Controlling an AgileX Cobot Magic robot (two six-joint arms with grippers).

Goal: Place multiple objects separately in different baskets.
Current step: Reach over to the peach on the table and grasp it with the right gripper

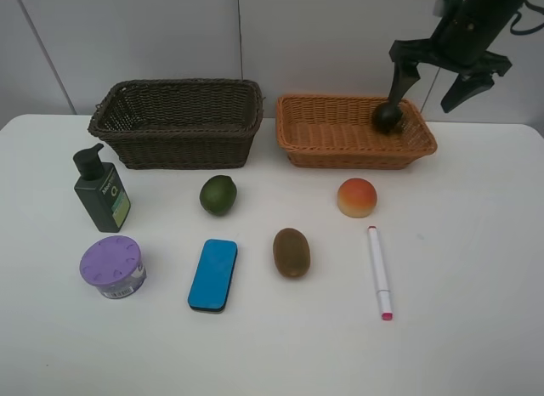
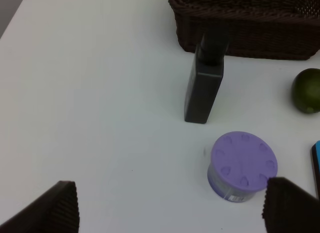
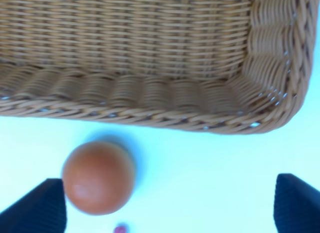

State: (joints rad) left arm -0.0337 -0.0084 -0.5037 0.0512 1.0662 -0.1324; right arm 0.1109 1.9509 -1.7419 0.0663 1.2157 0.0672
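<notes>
My right fingers (image 1: 399,73) spread above the orange basket (image 1: 357,155), one partly covering the mangosteen (image 1: 388,120); left fingers (image 2: 60,209) spread, tips only showing.

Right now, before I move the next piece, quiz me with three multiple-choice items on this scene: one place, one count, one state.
1. Where is the mangosteen? A held by a gripper; B in the light orange basket; C out of view.
2. How many items lie on the table? A five; B seven; C eight.
3. How is the right gripper? A open, empty; B shut on the mangosteen; C shut, empty.
Key: B, it sits inside the orange wicker rim; B, pump bottle, tub, lime, eraser, kiwi, peach, marker; A, its fingers stand apart above the basket, gripping nothing.
</notes>
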